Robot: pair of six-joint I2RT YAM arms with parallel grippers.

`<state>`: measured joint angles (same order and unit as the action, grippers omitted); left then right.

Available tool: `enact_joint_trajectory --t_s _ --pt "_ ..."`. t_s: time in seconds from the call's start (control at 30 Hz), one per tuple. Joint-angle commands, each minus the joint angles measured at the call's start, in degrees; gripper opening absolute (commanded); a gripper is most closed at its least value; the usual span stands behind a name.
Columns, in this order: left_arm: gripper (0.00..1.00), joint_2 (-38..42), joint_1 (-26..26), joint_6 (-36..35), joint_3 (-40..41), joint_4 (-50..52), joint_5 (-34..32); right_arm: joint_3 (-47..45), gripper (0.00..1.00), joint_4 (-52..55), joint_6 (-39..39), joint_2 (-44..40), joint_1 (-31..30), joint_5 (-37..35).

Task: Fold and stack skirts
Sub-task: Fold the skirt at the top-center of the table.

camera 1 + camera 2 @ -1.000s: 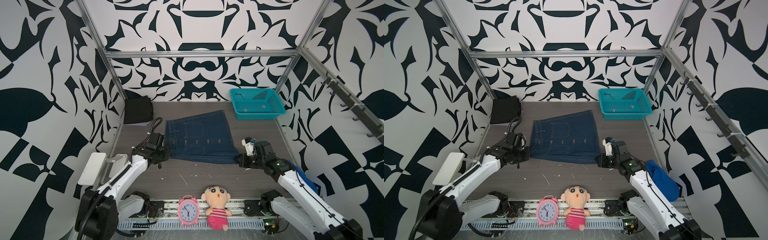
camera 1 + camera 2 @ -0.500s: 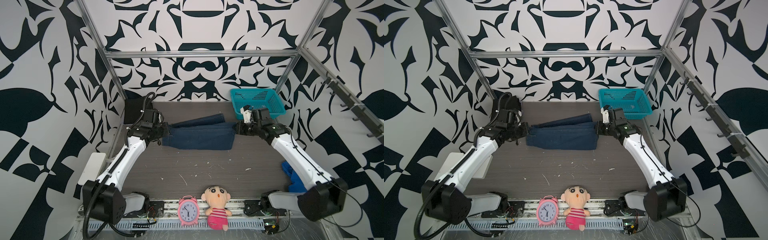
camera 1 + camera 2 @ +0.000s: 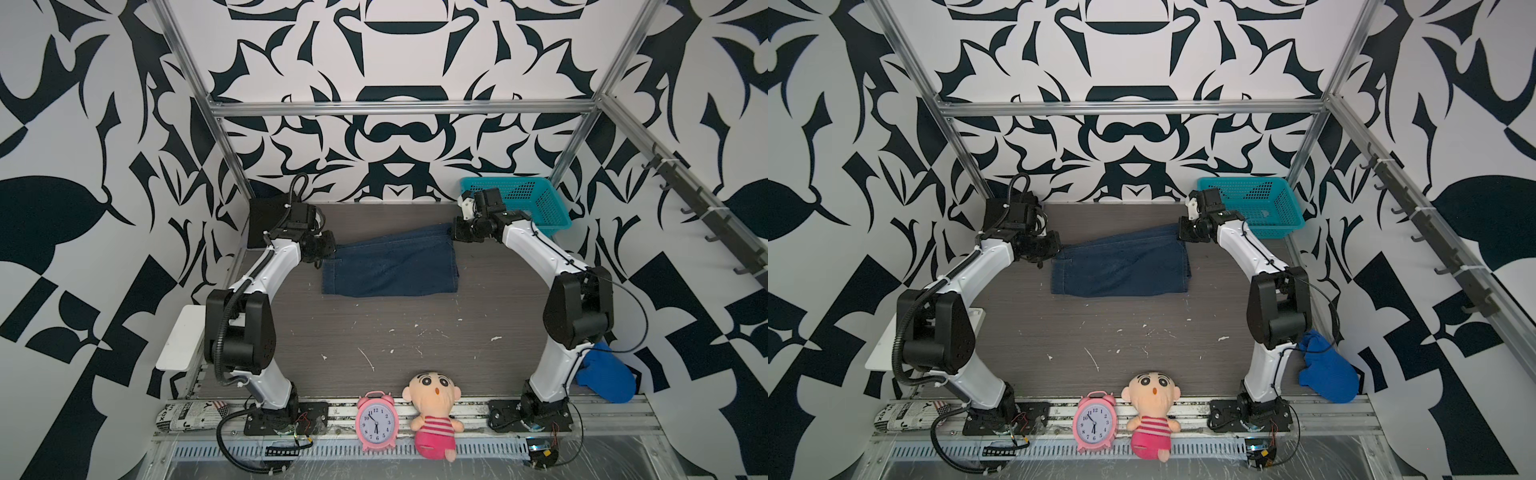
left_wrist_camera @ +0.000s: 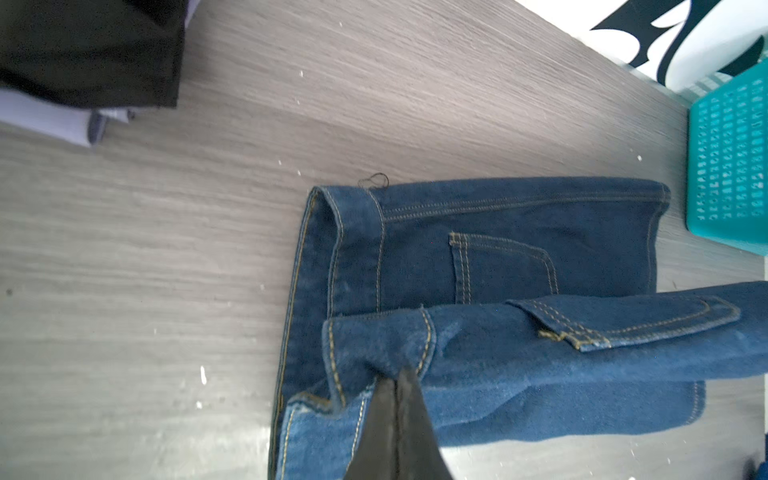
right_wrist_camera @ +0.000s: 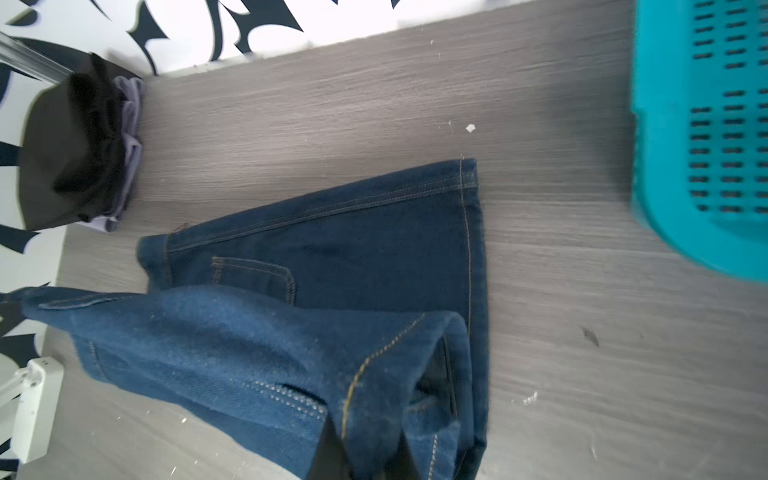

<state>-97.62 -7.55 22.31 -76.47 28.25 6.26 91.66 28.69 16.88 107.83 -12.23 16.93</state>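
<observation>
A pink alarm clock is standing at the front edge of the table in both top views. Its white dial is carrying black numerals from 1 to 12 in a ring, and the 12 at the top is reading most clearly. One hand is pointing between the 10 and the 11, and the other is pointing near the 6. A rolled newspaper is lying at the front left. Large black letters are showing on it, with "ex" reading clearly. A stars-and-stripes flag is printed beside them. The smaller print is staying too small to read.
</observation>
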Motion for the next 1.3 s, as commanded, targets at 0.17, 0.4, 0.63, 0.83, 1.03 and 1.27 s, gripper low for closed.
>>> enact_joint_trajectory --t_s 0.17,0.4,0.63,0.83,1.03,1.27 --pt "0.00 -7.9 2.1 -3.0 -8.0 1.2 -1.8 13.0 0.00 2.0 -1.8 6.9 2.1 -2.7" --pt "0.16 -13.4 2.2 -4.5 -13.3 1.3 -3.5 21.1 0.10 3.8 -1.6 14.1 2.6 -2.6" --pt "0.59 -18.1 2.2 -5.9 -25.6 7.0 -9.9 42.7 0.87 12.4 -1.5 24.0 3.9 -0.8" --pt "0.54 -9.0 -3.8 -4.8 -19.1 4.7 -14.1 31.5 0.73 10.4 -1.0 13.5 1.9 7.1" --pt "0.37 -1.0 -5.4 3.2 3.4 -10.6 -8.1 -11.6 0.00 -15.3 6.2 -6.5 -4.5 8.6" --pt "0.31 -2.7 -2.1 8.0 12.9 -14.1 -6.1 -28.3 0.00 -25.1 6.9 -7.1 -4.7 8.5"
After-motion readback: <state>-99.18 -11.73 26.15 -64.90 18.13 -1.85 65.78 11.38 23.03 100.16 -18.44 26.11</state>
